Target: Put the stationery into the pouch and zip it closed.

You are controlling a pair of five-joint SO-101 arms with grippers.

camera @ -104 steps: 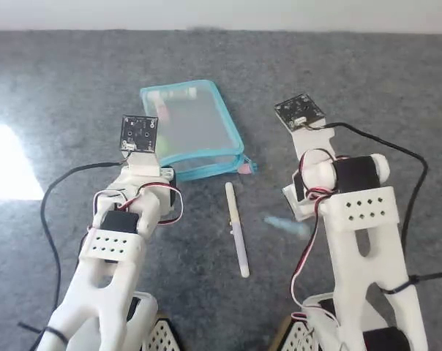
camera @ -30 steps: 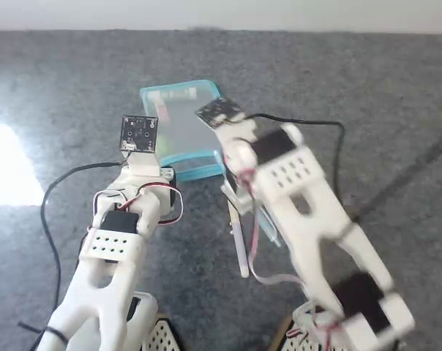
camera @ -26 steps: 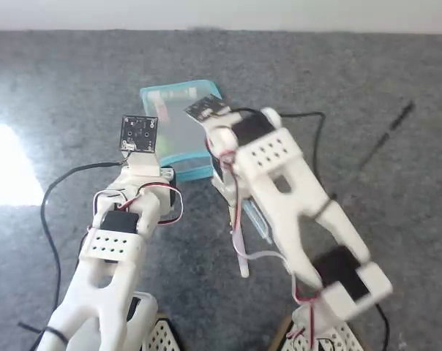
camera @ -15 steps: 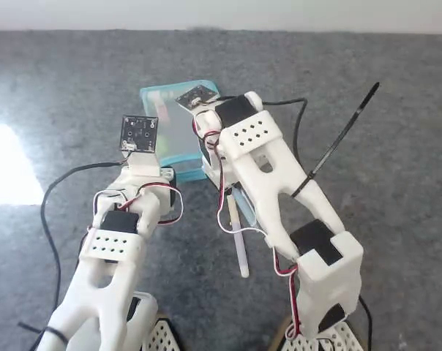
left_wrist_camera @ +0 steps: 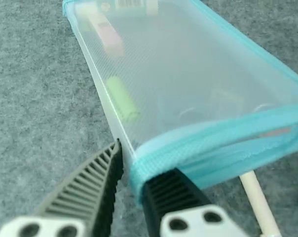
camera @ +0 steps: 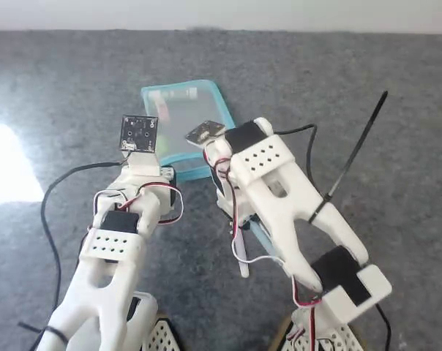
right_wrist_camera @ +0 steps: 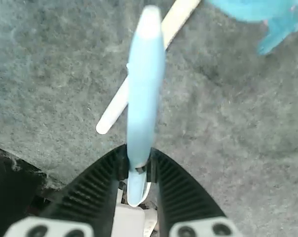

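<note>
Swinging across to the pouch [left_wrist_camera: 188, 84], blue pen [right_wrist_camera: 145, 74] pinched in right tool [right_wrist_camera: 139, 157], nearly inserting; pinching pouch corner in left tool [left_wrist_camera: 131, 170].

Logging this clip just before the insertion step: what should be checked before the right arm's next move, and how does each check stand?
1. The blue pen is clamped in the right gripper: ok.
2. The left gripper pinches the pouch at its corner by the zipper: ok.
3. Pouch mouth open wide enough: cannot tell.
4. Pen tip lined up with the mouth: not ok, it seems to point beside the pouch's corner.
5. All stationery stowed: not ok, the white pen lies on the table.
</note>
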